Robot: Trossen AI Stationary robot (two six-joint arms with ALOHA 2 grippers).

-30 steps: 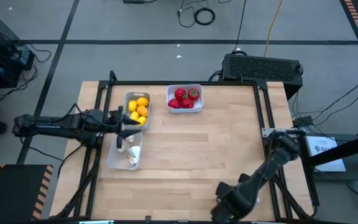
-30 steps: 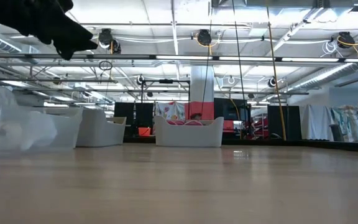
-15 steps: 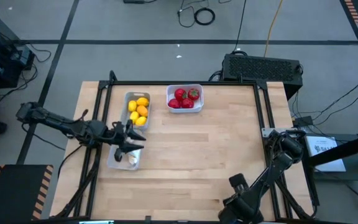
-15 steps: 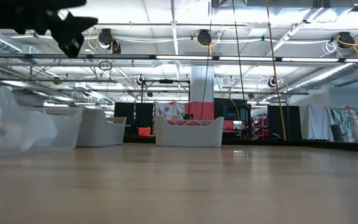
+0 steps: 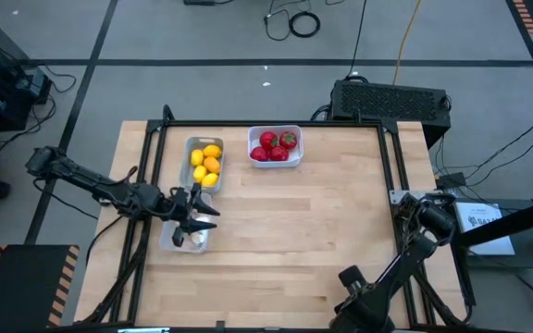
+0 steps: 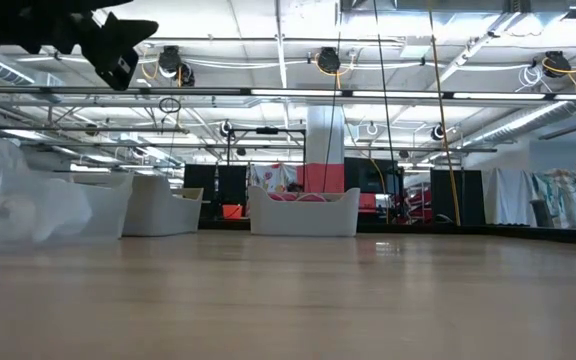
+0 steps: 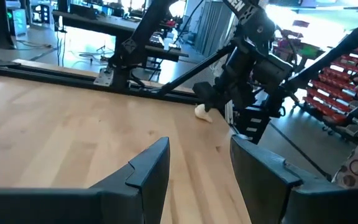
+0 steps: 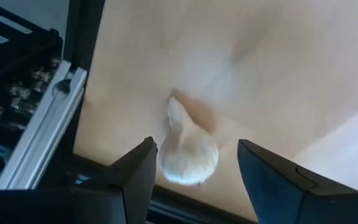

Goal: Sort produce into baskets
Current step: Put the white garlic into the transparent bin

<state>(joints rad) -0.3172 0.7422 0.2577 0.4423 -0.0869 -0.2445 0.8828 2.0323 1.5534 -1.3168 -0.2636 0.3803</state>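
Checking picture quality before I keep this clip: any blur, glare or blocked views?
High view: even light, sharp, but the right gripper sits at the bottom edge. Low view: bright ceiling lights, clear basket a soft blur close to the lens. Right wrist view: garlic bulb soft, casting a shadow on the table. Left wrist view: glare at the top, left gripper in focus.

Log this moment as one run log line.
left pincer: open, empty, above clear basket | right pincer: open above garlic bulb, near table edge | lemons, red fruits: sorted
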